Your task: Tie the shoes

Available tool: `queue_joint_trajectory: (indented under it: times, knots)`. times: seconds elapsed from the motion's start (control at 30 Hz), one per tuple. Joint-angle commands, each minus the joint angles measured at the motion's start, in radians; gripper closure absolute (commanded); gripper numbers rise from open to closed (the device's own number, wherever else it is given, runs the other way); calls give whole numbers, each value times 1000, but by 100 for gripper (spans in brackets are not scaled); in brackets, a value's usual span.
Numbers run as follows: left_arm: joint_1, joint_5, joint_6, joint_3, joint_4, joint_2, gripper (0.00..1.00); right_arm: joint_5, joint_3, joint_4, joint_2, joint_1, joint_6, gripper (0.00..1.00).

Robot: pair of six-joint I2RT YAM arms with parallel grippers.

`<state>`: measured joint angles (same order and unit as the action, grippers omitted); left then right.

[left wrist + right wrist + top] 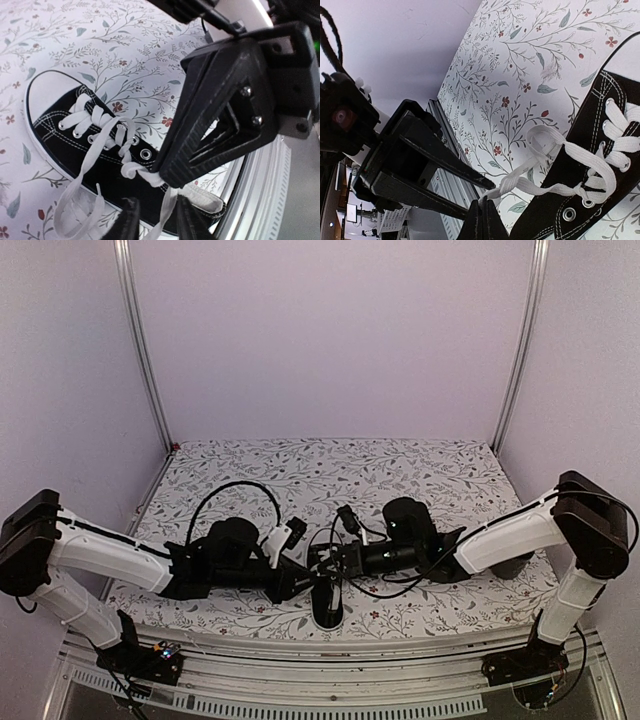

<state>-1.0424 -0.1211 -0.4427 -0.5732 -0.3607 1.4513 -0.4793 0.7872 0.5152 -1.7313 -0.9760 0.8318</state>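
The black canvas sneaker with white sole and toe cap lies at the table's front edge, between both grippers. It shows in the left wrist view and the right wrist view. Its white laces are loose, with a half knot near the top eyelets. My right gripper is shut on one lace strand and holds it slack, just above the shoe. My left gripper is open by the shoe's ankle opening, with another lace strand hanging between its fingers.
The floral tablecloth covers the table. The metal front rail runs right beside the shoe's heel. Black cables loop over both arms. Upright frame posts stand at the back corners.
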Motion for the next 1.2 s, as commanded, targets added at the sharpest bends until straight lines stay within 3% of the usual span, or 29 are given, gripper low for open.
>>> queue_joint_trajectory:
  times: [0.0, 0.27, 0.53, 1.17]
  knots:
    - [9, 39, -3, 4, 25, -47, 63, 96, -26, -43, 75, -6, -27, 98]
    - [26, 127, -16, 62, 97, -182, 43, 152, -20, -163, 119, -7, -76, 98]
    - [85, 101, -68, 20, 176, -49, 62, 189, -20, -240, 153, -6, -102, 98]
    - [85, 4, -36, -109, 113, 183, 61, 179, 7, -242, 134, -7, -106, 98]
